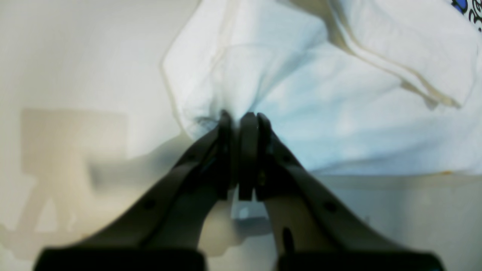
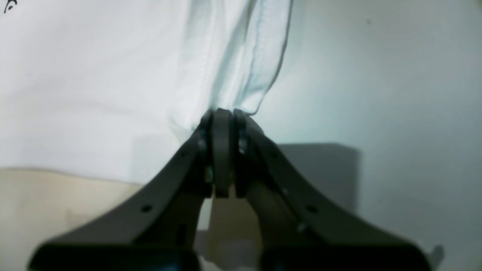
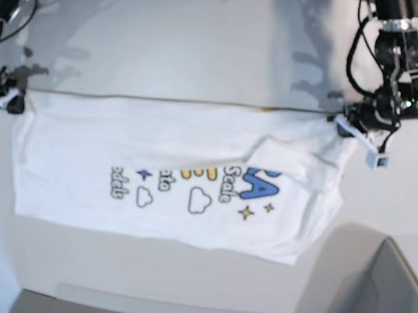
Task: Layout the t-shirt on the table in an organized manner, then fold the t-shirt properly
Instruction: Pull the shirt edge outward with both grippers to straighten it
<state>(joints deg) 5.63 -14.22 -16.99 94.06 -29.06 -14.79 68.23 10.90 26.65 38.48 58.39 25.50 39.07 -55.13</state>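
While clamped on one t-shirt (image 3: 167, 174), two grippers' jaws, left (image 1: 241, 118) and right (image 2: 223, 113), over one table (image 3: 172, 33).

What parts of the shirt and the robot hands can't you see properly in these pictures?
- Base view: the t-shirt lettering is partly covered by a fold of cloth.
- Base view: the right gripper is small and dark.
- Left wrist view: the left gripper is blurred; the print is cut off at the corner.
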